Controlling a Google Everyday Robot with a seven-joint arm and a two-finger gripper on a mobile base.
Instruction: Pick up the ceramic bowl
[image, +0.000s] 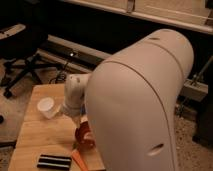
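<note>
The ceramic bowl (83, 135) is reddish-brown and sits on the wooden table (35, 140), partly hidden behind my big white arm (140, 105). My gripper (76, 116) is at the end of the white wrist, right above the bowl's left rim. Whether it touches the bowl is hidden.
A white paper cup (46, 106) stands left of the gripper. A black and white striped block (53, 161) and a flat orange tool (79, 159) lie near the table's front edge. An office chair (22, 60) stands on the floor at the back left.
</note>
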